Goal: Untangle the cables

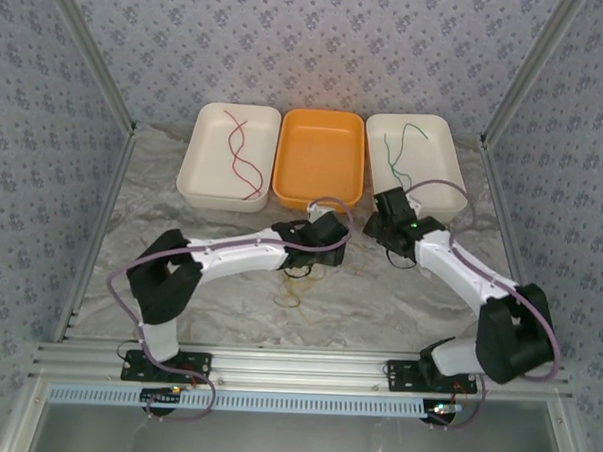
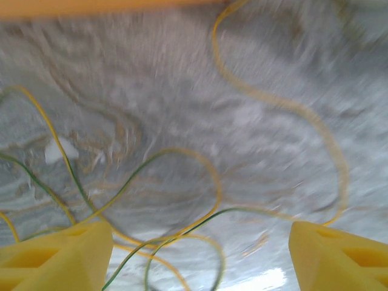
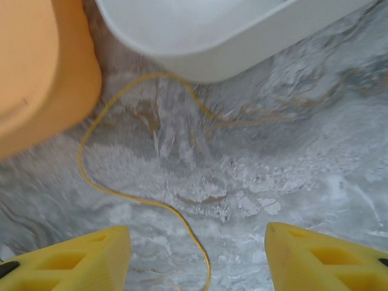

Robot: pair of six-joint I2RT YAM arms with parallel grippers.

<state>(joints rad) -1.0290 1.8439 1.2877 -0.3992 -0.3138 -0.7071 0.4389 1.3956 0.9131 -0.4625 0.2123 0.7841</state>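
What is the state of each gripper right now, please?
Left gripper: open, holding nothing, over the cables.
Right gripper: open, holding nothing.

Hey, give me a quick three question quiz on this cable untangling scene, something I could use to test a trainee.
1. What colour is the wavy cable in the left white tray? A) dark red B) green C) yellow
2. True or false: the left gripper has its jaws shut on a strand.
3. Fill in: the thin cable in the right white tray is ___.
Key: 1 A. 2 False, the jaws stand open above the yellow and green tangle. 3 green.
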